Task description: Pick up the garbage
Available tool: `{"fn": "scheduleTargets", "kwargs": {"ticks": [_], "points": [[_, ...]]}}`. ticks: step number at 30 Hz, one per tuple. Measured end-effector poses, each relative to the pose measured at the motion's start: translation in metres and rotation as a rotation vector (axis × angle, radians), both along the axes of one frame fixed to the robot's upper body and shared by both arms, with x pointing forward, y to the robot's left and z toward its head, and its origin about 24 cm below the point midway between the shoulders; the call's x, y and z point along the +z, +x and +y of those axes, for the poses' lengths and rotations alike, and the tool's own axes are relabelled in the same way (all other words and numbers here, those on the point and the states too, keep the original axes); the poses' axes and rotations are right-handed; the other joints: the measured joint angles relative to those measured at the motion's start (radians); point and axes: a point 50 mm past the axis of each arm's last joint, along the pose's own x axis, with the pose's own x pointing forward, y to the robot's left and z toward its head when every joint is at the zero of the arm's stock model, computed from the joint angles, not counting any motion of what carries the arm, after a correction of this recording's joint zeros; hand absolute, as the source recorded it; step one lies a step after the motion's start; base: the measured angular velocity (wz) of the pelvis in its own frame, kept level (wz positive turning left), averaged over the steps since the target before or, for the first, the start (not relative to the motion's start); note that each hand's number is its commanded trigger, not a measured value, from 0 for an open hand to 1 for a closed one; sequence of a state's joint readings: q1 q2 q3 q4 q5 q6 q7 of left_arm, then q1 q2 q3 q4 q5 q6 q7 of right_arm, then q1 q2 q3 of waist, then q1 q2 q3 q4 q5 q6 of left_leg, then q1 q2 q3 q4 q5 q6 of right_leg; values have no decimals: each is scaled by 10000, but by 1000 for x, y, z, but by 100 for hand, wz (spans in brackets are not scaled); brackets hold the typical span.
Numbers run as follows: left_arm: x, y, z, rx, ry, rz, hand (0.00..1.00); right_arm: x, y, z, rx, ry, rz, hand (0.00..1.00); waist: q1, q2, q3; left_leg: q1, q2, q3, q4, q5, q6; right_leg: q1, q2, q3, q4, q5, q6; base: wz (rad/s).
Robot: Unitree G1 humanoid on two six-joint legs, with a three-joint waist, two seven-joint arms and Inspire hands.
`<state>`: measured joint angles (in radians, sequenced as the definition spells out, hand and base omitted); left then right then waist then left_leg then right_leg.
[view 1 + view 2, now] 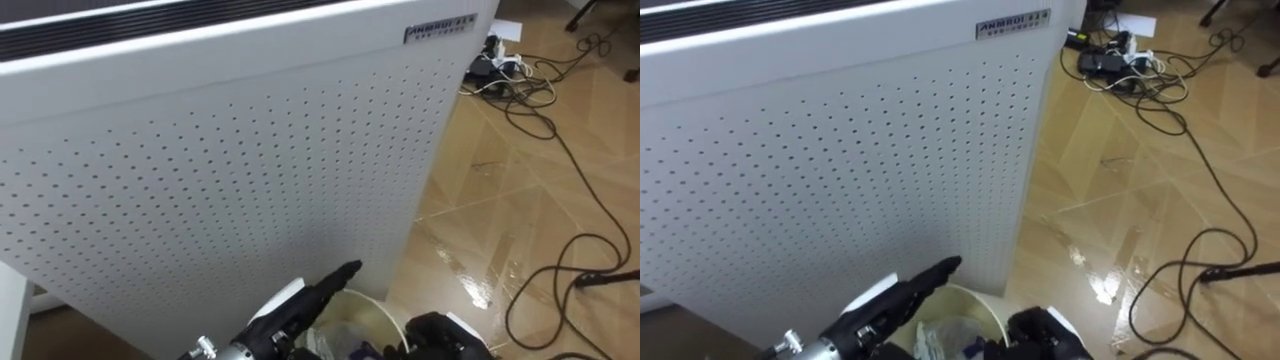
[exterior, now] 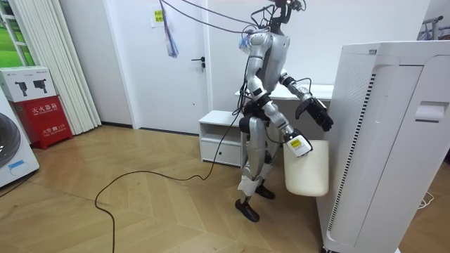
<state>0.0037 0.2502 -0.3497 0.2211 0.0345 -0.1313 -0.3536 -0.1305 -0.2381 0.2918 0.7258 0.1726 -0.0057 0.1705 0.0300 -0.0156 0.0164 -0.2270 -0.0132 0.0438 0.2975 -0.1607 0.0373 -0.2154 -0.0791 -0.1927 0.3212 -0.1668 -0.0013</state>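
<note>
Above bin (image 1: 386,309) rim: left hand (image 1: 308,297) open | garbage (image 1: 338,336) just below | right hand (image 1: 441,336) grips bin

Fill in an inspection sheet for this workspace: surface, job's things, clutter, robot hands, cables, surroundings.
Surface: wooden floor, glossy patch.
Job's things: white bin held off the floor; crumpled garbage inside.
Clutter: power adapters and a white sheet on the floor by the cable tangle.
Robot hands: left robot hand open, straight over the bin; right robot hand at its rim.
Cables: tangle beyond the appliance; dark cable looping nearer.
Surroundings: perforated white appliance, door, low cabinet.
</note>
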Motion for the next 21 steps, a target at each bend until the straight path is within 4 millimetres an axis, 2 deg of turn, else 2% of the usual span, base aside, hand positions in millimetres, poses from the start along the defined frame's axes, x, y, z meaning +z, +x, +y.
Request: {"fn": "scheduleTargets", "kwargs": {"ticks": [3,9,12,14,16,20,21], "points": [[-9,-12,5,137,63,428,0,-9,-15,-5,-232,92,434,100,-16,-68,-64,499,10,-9,-208,-1,-1,550,46,-27,-313,4,3,0],[-25,-33,15,440,435,1108,0,-19,-38,-17,-436,-75,1013,100,-72,-91,-123,1390,12,-15,-671,1,-17,1338,99,-60,-707,3,34,0],[-36,-50,23,938,640,1580,0,-27,-56,-23,-597,-170,1409,100,-251,-120,-124,1827,1,-12,-922,4,-20,1811,127,-61,-863,-10,54,-1],[-42,-56,27,1151,775,1878,0,-35,-69,-27,-799,-227,1787,100,-269,-188,-99,2041,6,35,-1037,5,-22,1947,160,29,-1009,-13,59,-8],[-55,-64,37,1678,1229,2333,0,-43,-87,-33,-1079,-336,2394,100,-227,-278,-109,2224,10,120,-1150,-9,-39,2033,194,216,-1018,-41,85,-13],[-69,-78,52,2576,1672,2965,0,-50,-104,-47,-1939,-425,2828,100,-360,-335,-107,2304,5,119,-1184,-16,-41,2209,175,116,-1141,-34,99,0],[-74,-84,57,2834,1809,3202,0,-55,-113,-52,-2344,-473,3224,100,-328,-345,-112,2410,5,127,-1278,-24,-46,2265,197,119,-1197,-28,110,0]]}}
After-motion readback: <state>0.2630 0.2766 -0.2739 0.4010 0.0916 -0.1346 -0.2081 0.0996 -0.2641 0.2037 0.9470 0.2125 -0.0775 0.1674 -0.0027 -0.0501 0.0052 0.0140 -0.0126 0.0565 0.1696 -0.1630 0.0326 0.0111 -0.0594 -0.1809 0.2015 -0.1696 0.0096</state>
